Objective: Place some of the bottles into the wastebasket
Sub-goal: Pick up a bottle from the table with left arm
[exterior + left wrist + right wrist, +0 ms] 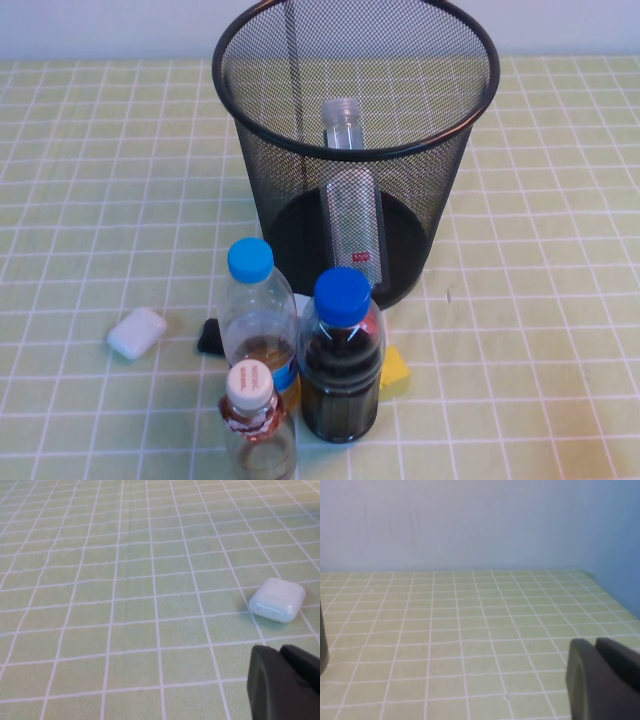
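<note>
The tall bottle (352,215) already leans inside the wastebasket (250,190) at the table's far edge. The small bottle (255,410) stands at the near edge, needing pickup. The left gripper (280,680) and right gripper (600,680) hang over bare table, fingers closed, empty.

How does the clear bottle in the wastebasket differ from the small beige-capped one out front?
The clear bottle leans inside the wastebasket; the beige-capped bottle stands upright on the table. The clear bottle looks empty and taller; the beige-capped bottle has a reddish label. Both are transparent plastic. The left gripper and right gripper are shut, holding nothing, away from both.
</note>
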### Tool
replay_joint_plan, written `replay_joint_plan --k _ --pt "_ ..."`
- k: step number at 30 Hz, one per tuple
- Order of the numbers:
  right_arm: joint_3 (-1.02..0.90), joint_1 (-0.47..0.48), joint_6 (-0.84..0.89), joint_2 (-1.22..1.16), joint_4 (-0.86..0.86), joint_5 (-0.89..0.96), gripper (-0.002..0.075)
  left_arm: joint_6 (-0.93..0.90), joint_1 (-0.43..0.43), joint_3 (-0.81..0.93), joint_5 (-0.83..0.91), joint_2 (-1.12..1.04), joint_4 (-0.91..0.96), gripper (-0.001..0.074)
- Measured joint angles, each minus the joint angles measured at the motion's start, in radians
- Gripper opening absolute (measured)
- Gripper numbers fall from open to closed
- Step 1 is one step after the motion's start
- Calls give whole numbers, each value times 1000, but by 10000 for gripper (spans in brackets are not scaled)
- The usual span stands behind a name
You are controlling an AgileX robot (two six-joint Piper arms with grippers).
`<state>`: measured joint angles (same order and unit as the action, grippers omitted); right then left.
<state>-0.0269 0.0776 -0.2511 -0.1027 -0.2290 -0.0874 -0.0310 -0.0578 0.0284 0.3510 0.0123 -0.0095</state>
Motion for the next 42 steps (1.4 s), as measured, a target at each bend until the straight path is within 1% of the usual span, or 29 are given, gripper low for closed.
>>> replay_joint_plan --k 4,6,10,17,19,23,27,42 --pt "0 0 0 84 -2 65 -7 0 0 0 0 0 0 0" --pt "0 -3 0 141 -2 135 -7 0 0 0 0 0 0 0" --pt "0 -20 8 136 0 196 -7 0 0 0 0 0 0 0" --pt "0 -21 17 136 -2 202 -7 0 0 0 0 0 0 0" --pt "0 -21 55 134 12 226 -7 0 0 0 0 0 0 0" --pt "0 -14 263 134 168 328 -7 0 0 0 0 0 0 0" --pt "0 -8 300 134 185 411 -7 0 0 0 0 0 0 0" --pt "0 -8 306 134 183 411 -7 0 0 0 0 1 0 0"
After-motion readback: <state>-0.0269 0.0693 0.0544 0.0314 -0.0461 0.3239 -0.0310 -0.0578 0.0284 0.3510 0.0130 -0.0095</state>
